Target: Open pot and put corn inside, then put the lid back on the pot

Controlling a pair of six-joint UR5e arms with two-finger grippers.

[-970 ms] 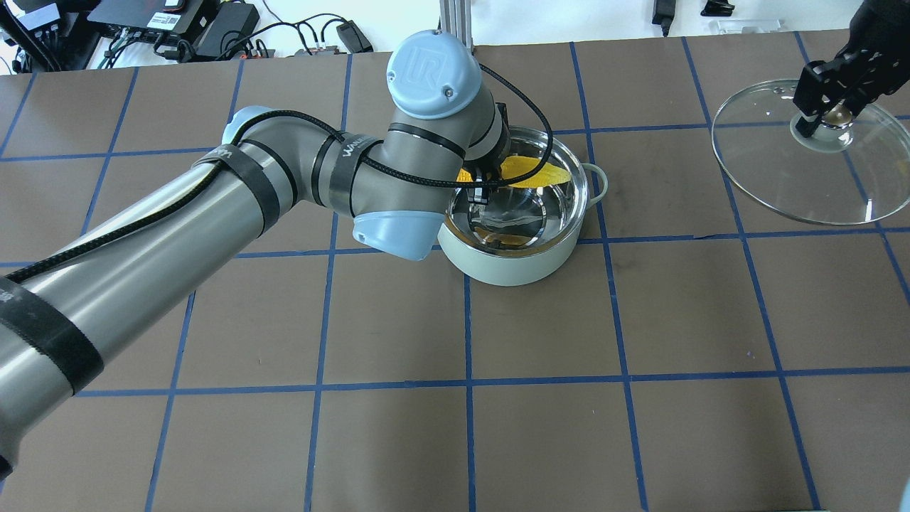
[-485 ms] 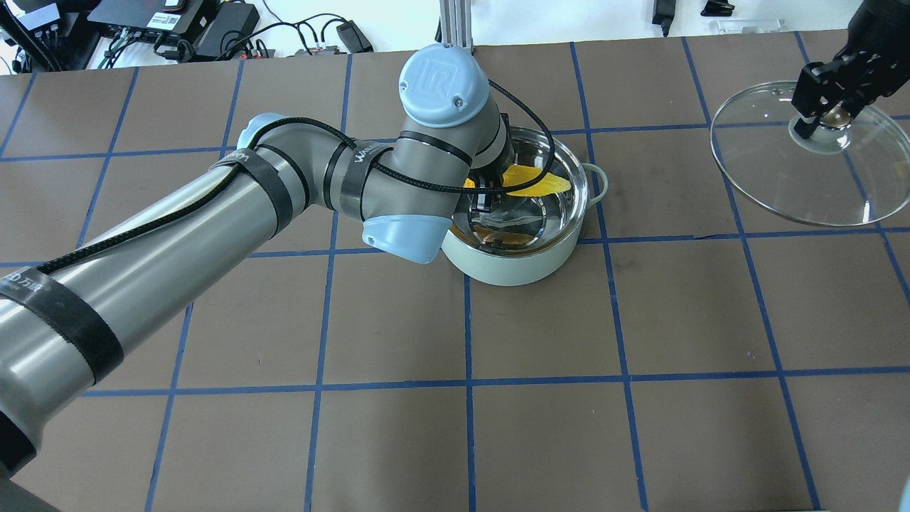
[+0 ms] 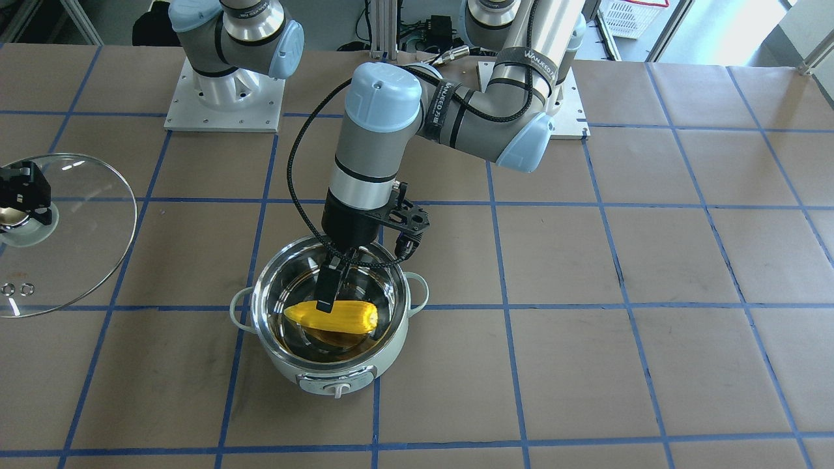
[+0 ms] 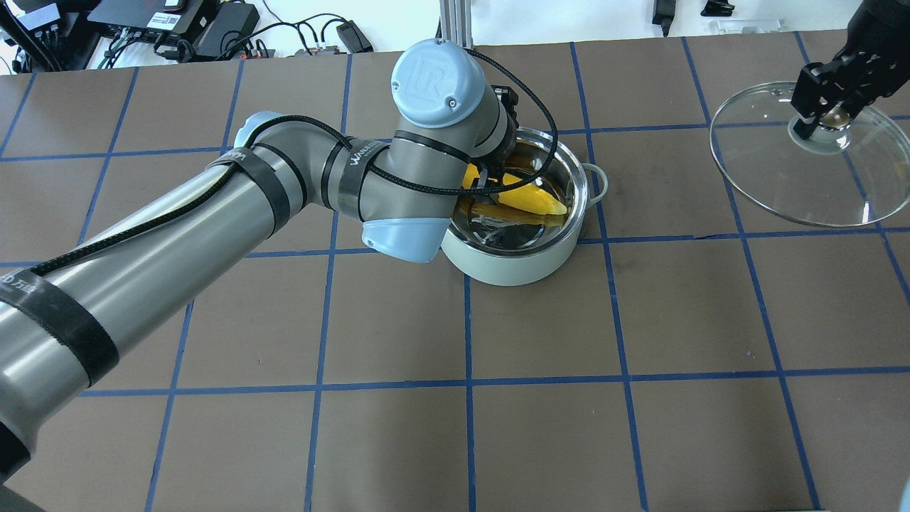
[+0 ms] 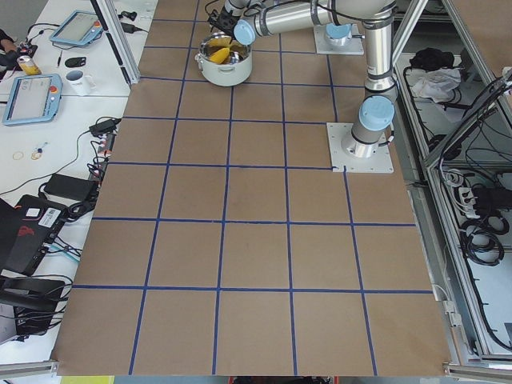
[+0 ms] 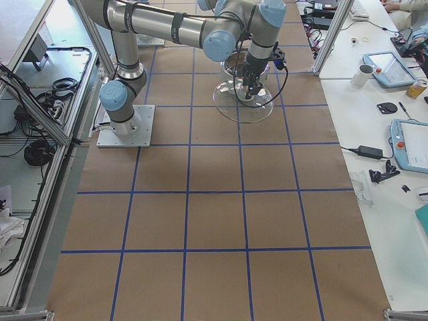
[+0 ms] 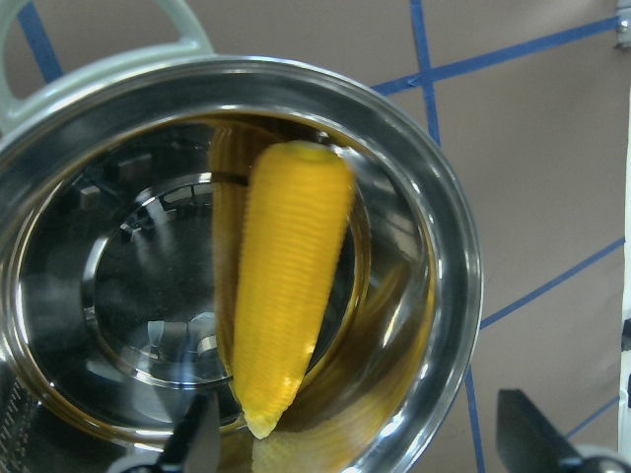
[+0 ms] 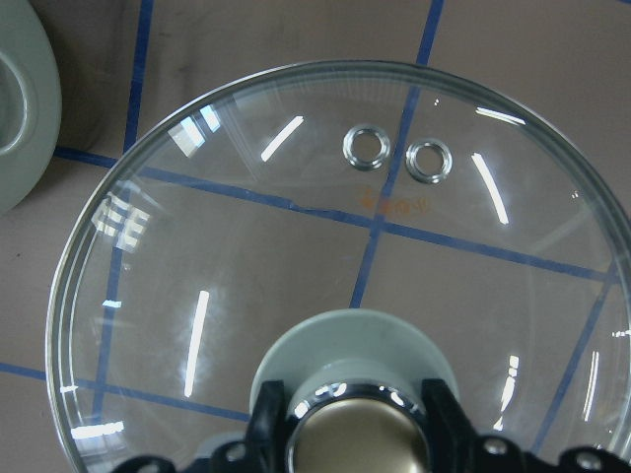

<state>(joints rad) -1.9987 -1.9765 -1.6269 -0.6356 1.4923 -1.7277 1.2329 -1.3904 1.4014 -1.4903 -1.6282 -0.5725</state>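
Hanging above the pot (image 4: pixel 508 269), the left gripper (image 7: pixel 365 441) is seen with its fingers (image 7: pixel 197 443) spread wide and nothing clamped between them. The corn (image 7: pixel 291 286) is found lying free below, on the shiny steel interior. Its pointed tip is directed toward the gripper and lies below one finger, well apart from the other, while its blunt end lies farther off, toward the pot's wall. That finger is not touched by the tip. The putting-in step is judged to be all but done, the ear being wholly within the rim.

The next move is judged to call for the left gripper to be lifted straight up, so that the corn is not dragged along and the rim is not struck. The arm is then to be carried aside so that the opening is left free.

Farther out, on the robot's right and well apart from the pot, the right gripper (image 8: pixel 356 419) is clamped on the knob (image 8: pixel 357 448) of the lid (image 8: pixel 246 246). The lid is held above the table (image 4: pixel 640 320). The closing step is judged to be what is left: the lid must be carried across, levelled and centred over the rim before it is lowered.
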